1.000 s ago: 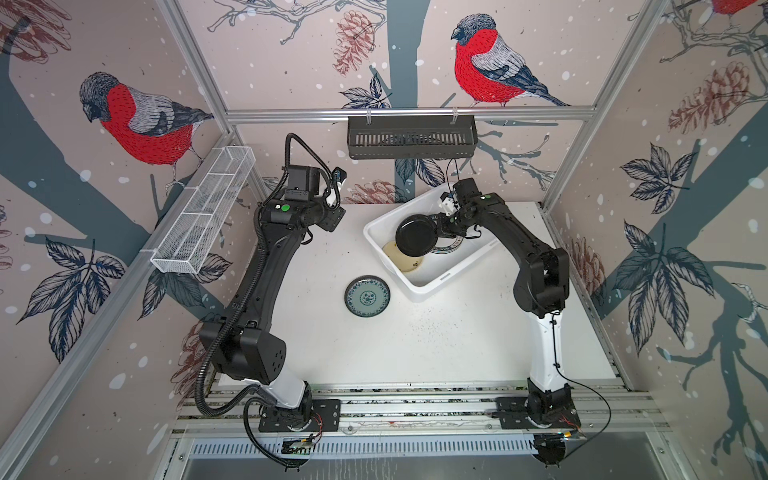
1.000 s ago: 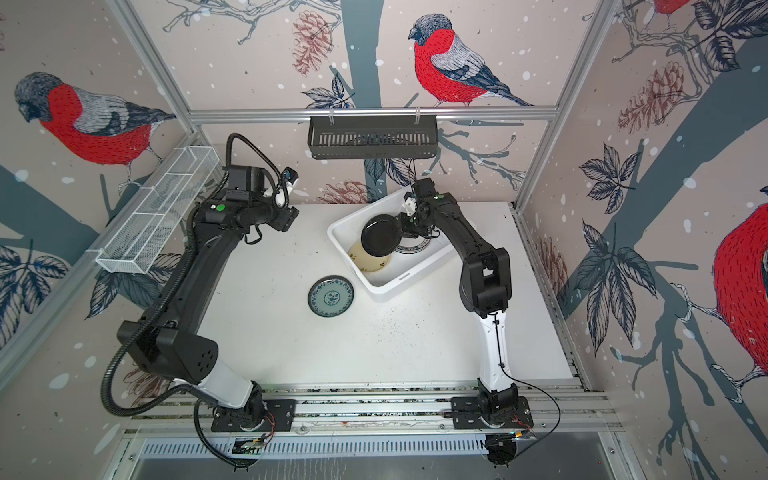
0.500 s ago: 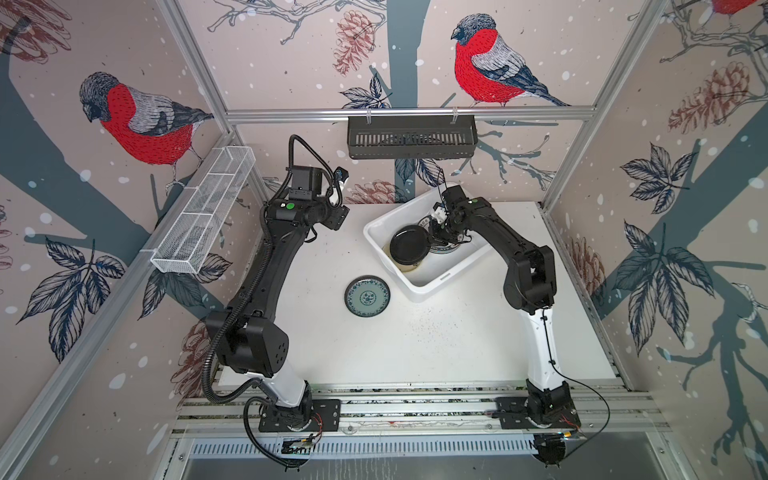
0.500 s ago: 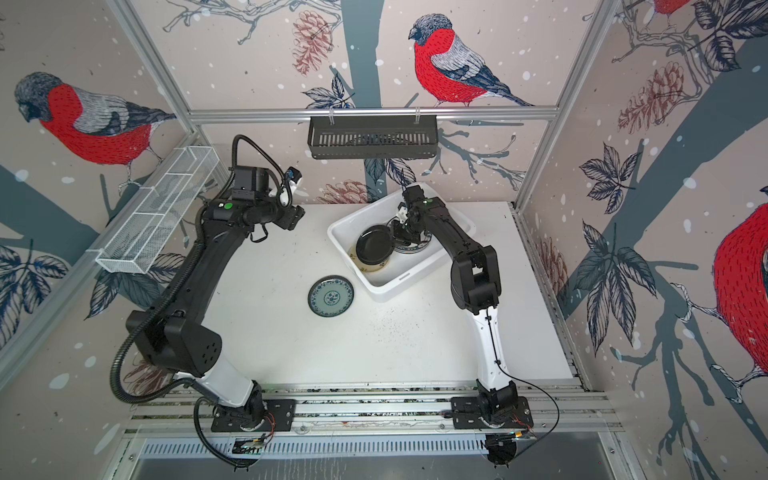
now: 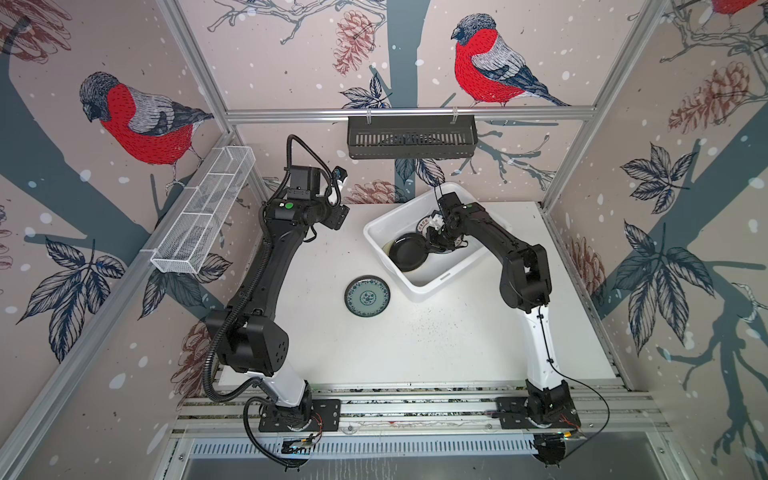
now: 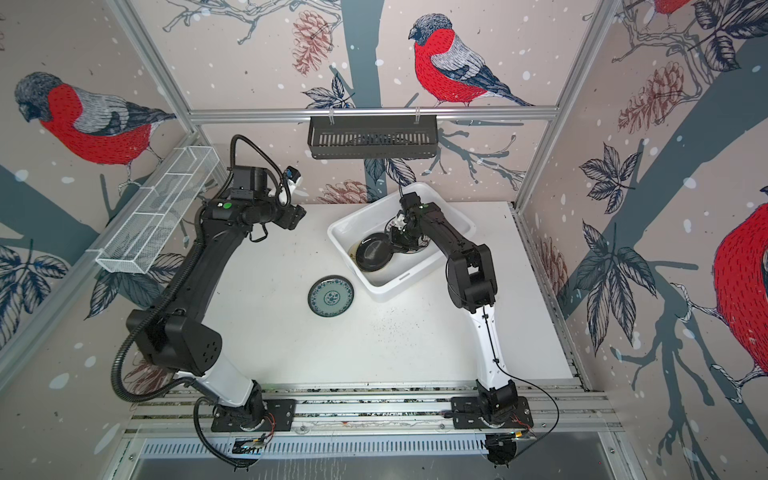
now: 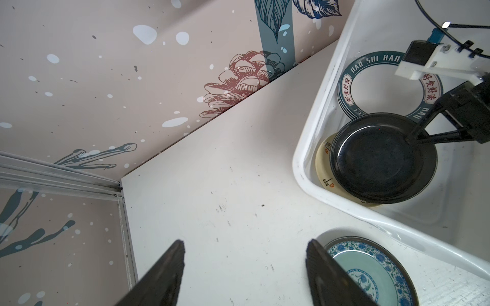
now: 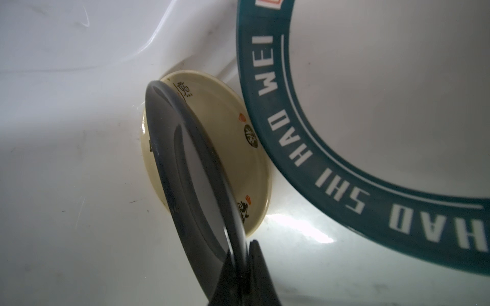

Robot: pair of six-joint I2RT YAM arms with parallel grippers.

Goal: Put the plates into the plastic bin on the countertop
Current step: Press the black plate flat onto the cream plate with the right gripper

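Bird-patterned walls close in a white, speckled bench [image 5: 415, 345]. Nearest of the dishes, a teal patterned plate [image 5: 367, 296] lies flat on the bench just off the near left corner of the plastic bin [image 5: 432, 286], with a narrow gap between them. The bin sits at an angle toward the back of the bench. Inside it, at the near left end, a cream-yellow plate [image 7: 322, 164] lies on the floor of the bin. A black plate [image 5: 409, 251] hangs tilted over it and covers most of it. The right claw [image 7: 413, 136] reaches into the bin and is clamped on that black plate's rim. Whether the plate's lower edge touches the cream-yellow one cannot be told. Farther back in the bin lies a stack topped by a lettered-rim plate [image 7: 371, 61], white with a dark band. Left of the bin, above bare bench, the left claw [image 7: 245, 246] hovers with its jaws wide apart and nothing between them. Beyond the bin a black slotted rack [image 5: 411, 137] hangs on the back wall, and a white wire mesh tray [image 5: 203, 208] runs along the wall to the bin's left.
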